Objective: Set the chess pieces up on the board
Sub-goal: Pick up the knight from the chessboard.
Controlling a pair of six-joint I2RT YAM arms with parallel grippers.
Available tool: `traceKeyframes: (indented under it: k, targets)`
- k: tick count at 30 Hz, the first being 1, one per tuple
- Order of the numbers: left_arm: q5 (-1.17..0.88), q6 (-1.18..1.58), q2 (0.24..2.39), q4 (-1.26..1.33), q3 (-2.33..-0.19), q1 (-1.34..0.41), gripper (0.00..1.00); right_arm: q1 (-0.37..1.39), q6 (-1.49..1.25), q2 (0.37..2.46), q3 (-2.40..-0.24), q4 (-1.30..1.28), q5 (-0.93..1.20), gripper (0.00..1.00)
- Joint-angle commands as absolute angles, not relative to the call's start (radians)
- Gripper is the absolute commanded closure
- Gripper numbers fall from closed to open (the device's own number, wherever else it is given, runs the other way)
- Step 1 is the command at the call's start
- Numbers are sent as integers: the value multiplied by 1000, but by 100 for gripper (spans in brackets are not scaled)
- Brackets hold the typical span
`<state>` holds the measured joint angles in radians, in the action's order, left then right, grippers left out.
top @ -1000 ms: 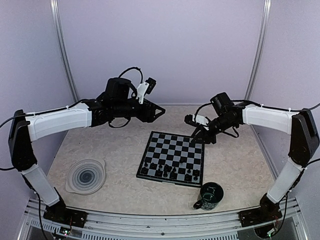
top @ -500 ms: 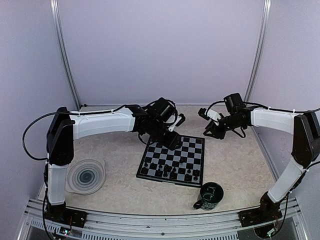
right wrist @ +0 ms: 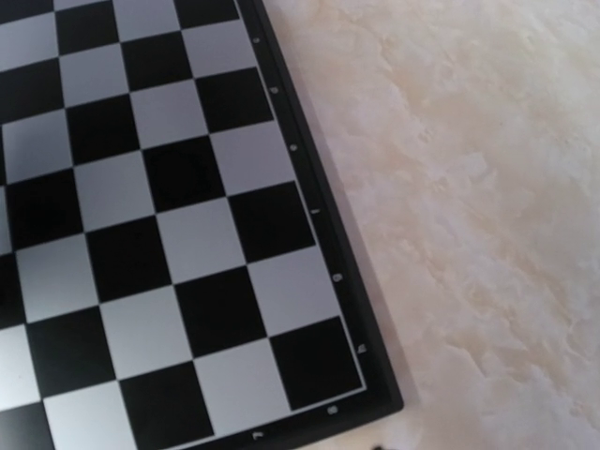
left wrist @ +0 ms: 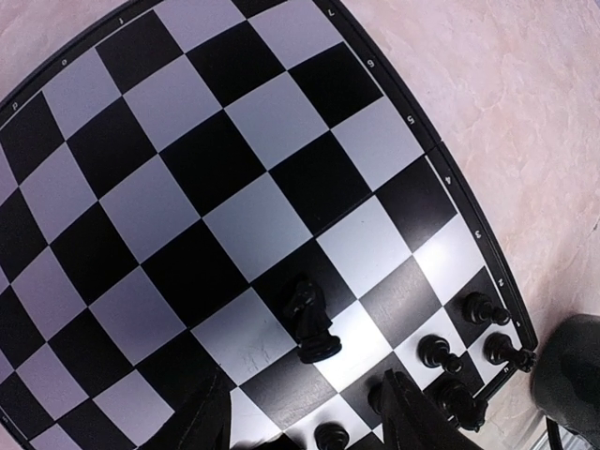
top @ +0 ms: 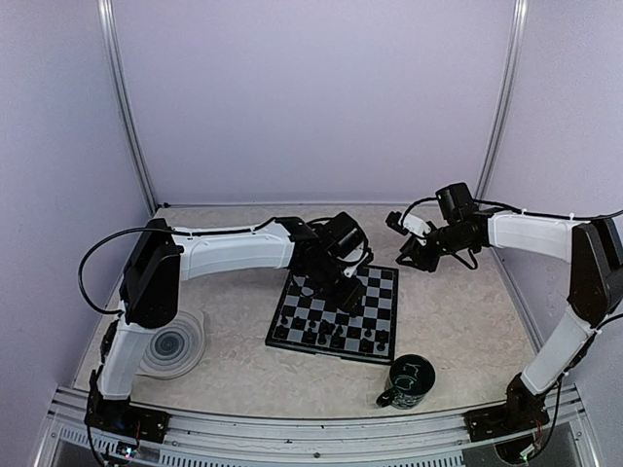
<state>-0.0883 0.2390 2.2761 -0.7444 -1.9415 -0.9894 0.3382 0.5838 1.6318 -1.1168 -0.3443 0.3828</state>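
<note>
1. Two robot arms [top: 234,250] are pictured over a marbled table [top: 243,377], at whose centre the chessboard [top: 375,292] is laid flat.
2. The left gripper [left wrist: 303,375] is held low over the middle of the board; its fingers [left wrist: 202,422] are spread wide, and nothing is pinched between them.
3. A black knight [left wrist: 312,323] is seen lying on its side just ahead of those fingers, touched by neither.
4. The other black chess pieces [top: 331,338] are ranked in two rows along the board's near edge.
5. The right gripper [top: 402,258] is held above the table just off the board's far right corner; its fingers are partly spread, though they are barely caught by its wrist camera.
6. A dark green mug [top: 407,381] is stood by the table's near edge, right of centre, and a grey spiral-patterned plate [top: 167,342] is laid toward the near left corner.
</note>
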Motion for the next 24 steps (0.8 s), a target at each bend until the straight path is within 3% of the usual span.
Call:
traceKeyframes:
  k: [1, 24]
  targets:
    - [-80, 238, 2323, -794, -1994, -997, 46, 334, 594, 1616, -1107, -332, 384, 68]
    - [-76, 213, 2411, -778, -2017, -1019, 67, 333, 591, 1645, -1119, -343, 385, 68]
